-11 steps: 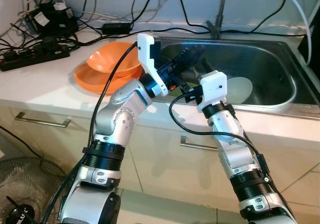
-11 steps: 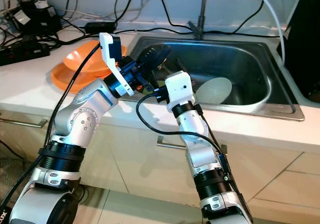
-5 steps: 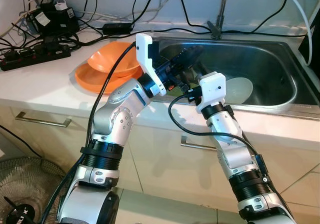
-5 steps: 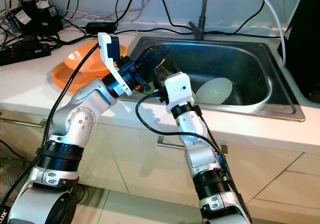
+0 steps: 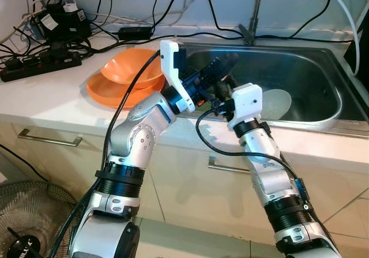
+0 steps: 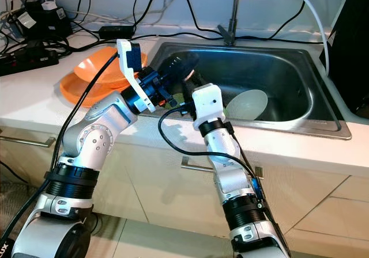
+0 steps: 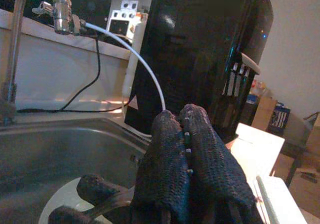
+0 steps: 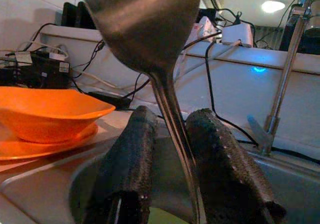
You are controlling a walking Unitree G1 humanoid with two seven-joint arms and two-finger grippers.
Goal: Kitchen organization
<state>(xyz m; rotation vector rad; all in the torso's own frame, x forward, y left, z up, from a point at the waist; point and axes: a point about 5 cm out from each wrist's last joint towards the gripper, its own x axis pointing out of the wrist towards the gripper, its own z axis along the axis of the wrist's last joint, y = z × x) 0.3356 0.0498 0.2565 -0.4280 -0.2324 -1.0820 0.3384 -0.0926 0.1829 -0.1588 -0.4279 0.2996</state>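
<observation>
Steel sink (image 5: 323, 82) set in the tabletop (image 5: 52, 97): right pincer (image 8: 172, 149) clamped on a metal spoon (image 8: 145, 29); left pincer (image 7: 187, 134) fingers pressed together above the basin.

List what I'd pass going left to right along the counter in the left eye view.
Power strip → orange bowl → left gripper → pale plate in the sink.
</observation>
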